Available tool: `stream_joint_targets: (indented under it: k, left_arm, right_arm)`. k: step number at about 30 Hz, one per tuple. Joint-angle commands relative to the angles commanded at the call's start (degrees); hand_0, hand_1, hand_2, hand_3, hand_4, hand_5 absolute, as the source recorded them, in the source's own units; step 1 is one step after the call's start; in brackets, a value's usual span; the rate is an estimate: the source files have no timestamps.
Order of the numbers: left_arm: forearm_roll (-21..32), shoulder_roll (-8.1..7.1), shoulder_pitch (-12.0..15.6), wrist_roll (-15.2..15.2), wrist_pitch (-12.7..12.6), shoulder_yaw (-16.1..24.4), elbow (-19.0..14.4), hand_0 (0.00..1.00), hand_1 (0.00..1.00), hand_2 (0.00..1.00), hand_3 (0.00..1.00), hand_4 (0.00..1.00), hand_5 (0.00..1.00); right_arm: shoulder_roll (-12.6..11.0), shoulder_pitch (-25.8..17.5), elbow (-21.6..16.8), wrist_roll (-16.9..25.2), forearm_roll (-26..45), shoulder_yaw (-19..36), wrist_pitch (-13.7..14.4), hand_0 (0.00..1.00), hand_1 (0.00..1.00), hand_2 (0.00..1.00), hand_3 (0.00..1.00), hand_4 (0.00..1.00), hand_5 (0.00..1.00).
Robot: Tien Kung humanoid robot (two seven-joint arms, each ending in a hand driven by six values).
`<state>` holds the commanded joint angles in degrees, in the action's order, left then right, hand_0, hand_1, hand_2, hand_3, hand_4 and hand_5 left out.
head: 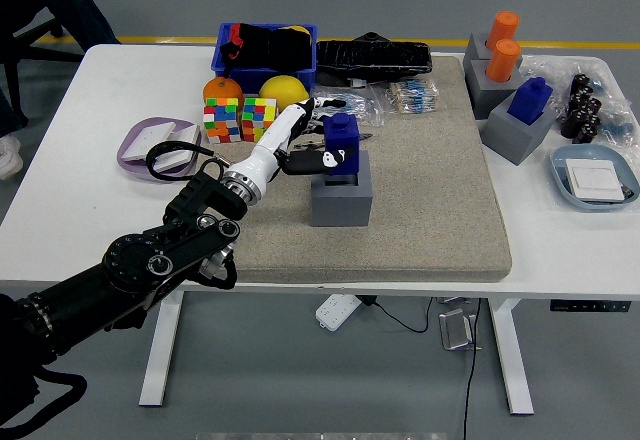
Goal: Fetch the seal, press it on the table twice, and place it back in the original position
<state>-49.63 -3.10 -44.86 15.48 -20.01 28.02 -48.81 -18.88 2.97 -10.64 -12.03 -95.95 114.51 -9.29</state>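
Note:
My left hand comes in from the lower left and is shut on the blue seal. It holds the seal lifted, just above the grey block holder that stands on the tan mat. The holder's top slot is partly visible below the seal. My right arm is out of view.
Two colour cubes, an orange and a lemon lie left of my hand. A blue bin and black bag sit at the back. At the right stand two orange seals and another blue seal in grey holders. A person's legs show at top left.

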Motion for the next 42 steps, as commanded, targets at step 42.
stream_joint_targets:
  k: [42]
  left_arm:
    - [4.5, -1.98, 10.6, 10.6, -7.6, 3.4, 14.8, 0.778, 0.56, 0.522, 0.783, 0.668, 0.002]
  right_arm:
    - [0.6, -0.6, -0.2, 0.0, 0.0, 0.5, -0.1, 0.87, 0.731, 0.713, 0.727, 0.839, 0.507]
